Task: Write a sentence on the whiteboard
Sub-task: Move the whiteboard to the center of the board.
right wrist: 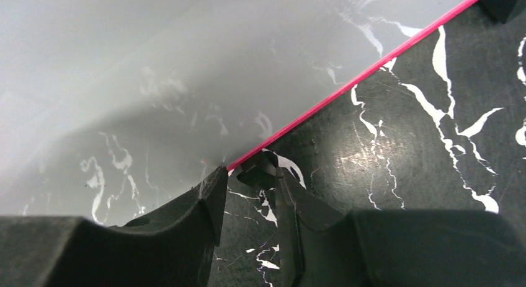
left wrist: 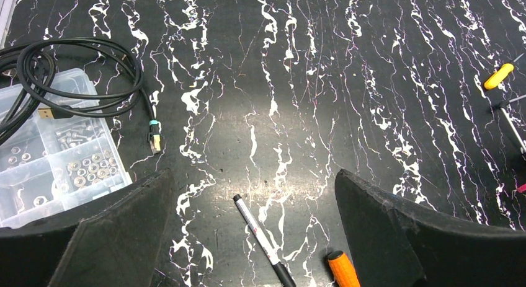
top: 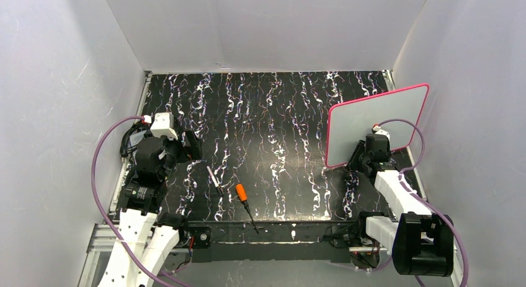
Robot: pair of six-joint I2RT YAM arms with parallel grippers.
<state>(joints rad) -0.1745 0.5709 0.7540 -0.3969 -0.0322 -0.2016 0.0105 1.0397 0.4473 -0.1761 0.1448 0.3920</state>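
Black fingers of the right end effector [right wrist: 248, 183] fill the foreground, set narrow on either side of the pink-red lower frame of the whiteboard [top: 375, 116], right at one of its small black feet [right wrist: 257, 175]; whether they actually pinch the frame cannot be told. The whiteboard stands tilted up at the right side of the black, white-veined tabletop [top: 273, 113], its pale grey face reflecting the marbled pattern, with the right arm reaching to its near bottom edge. Across the tabletop, the left end effector [left wrist: 253, 178] hangs with its jaws spread wide and nothing between them. Just below it lies a slim black-and-white pen [left wrist: 257, 234], with an orange-handled screwdriver [top: 240, 192] close beside, both well apart from the whiteboard. A clear compartment box [left wrist: 62, 157] of nuts and screws sits at the left edge with a looped black cable [left wrist: 80, 82] draped over it, while a yellow-handled screwdriver [left wrist: 499, 76] lies farther to the right.
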